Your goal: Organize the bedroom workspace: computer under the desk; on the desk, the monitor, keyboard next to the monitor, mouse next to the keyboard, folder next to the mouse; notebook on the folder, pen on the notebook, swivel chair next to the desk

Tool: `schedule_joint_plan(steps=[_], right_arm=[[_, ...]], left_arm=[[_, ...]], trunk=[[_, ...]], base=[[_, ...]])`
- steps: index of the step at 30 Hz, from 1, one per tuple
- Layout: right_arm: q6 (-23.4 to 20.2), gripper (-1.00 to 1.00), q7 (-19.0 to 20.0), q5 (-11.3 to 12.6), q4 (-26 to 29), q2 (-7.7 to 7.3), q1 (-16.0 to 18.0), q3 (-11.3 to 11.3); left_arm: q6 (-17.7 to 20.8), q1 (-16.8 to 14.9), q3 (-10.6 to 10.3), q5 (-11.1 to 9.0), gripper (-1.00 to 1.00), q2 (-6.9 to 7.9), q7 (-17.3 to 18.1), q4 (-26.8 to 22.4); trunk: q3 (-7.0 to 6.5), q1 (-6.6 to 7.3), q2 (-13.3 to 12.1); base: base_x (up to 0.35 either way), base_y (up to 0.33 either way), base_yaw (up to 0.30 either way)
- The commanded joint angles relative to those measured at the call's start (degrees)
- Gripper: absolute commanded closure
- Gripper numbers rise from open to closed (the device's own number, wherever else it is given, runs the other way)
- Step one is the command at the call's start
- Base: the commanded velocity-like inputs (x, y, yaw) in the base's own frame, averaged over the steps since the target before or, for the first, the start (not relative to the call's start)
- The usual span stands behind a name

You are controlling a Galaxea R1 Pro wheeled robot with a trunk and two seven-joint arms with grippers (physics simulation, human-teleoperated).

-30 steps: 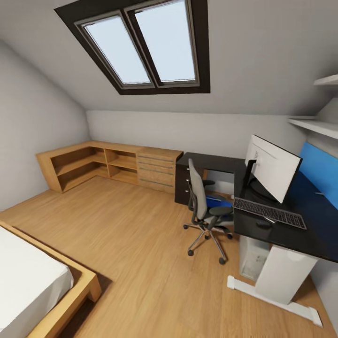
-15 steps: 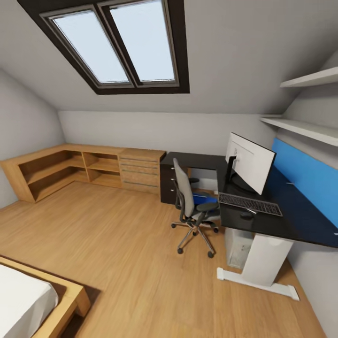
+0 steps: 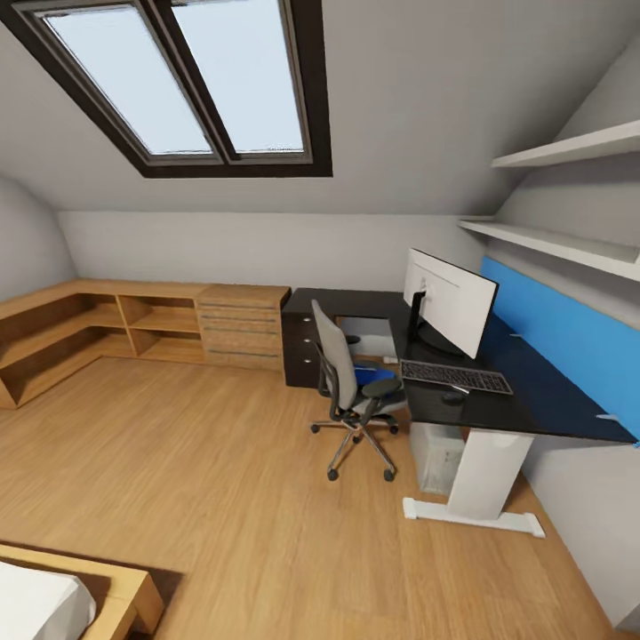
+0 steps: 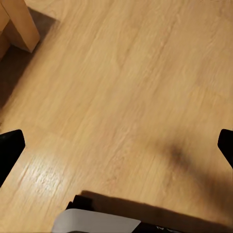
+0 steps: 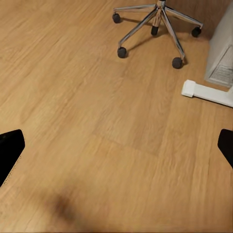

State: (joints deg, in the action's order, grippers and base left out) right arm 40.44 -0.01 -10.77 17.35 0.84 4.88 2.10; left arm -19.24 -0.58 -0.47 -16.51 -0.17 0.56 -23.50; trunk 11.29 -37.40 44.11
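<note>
A sliver of the blue folder [image 3: 377, 374] showed on the seat of the swivel chair [image 3: 351, 388], which stood just beside the desk [image 3: 524, 404], ahead and to the robot's right across open wood floor [image 3: 222, 462]. The chair's chrome base [image 5: 156, 22] appeared beyond the right tool [image 5: 116, 145], so that arm looked nearer. Both the right and the left tool [image 4: 116, 148] were spread wide, holding nothing.

Keyboard [image 3: 455, 378] before monitor [image 3: 449, 302] on desk [image 3: 533, 404]; computer [image 3: 437, 456] seemingly beneath.
</note>
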Motion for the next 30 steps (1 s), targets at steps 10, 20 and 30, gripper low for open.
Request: schedule_joint_plan(steps=[10, 20, 30], right_arm=[[0.50, -1.00, -0.24, 0.05, -1.72, 0.30, 0.04, -0.17], [0.60, -1.00, -0.15, -0.03, -1.99, 0.37, 0.04, 0.03], [0.50, -1.00, -0.07, 0.16, -2.26, 0.52, 0.04, 0.00]], left_arm=[[-0.54, -0.04, 0.31, -0.47, -1.00, -0.06, -0.09, -0.43], [-2.75, -0.04, 0.10, -0.46, -1.00, -0.38, -0.54, -0.65], [-2.96, -0.04, 0.48, -0.61, -1.00, -0.37, -0.67, -0.67]], trunk=[[0.27, -0.03, 0.06], [1.79, -1.78, 3.27], [3.59, -3.98, 7.28]], base=[[0.064, 0.097, -0.016], [0.002, 0.003, 0.000], [0.000, 0.000, 0.000]])
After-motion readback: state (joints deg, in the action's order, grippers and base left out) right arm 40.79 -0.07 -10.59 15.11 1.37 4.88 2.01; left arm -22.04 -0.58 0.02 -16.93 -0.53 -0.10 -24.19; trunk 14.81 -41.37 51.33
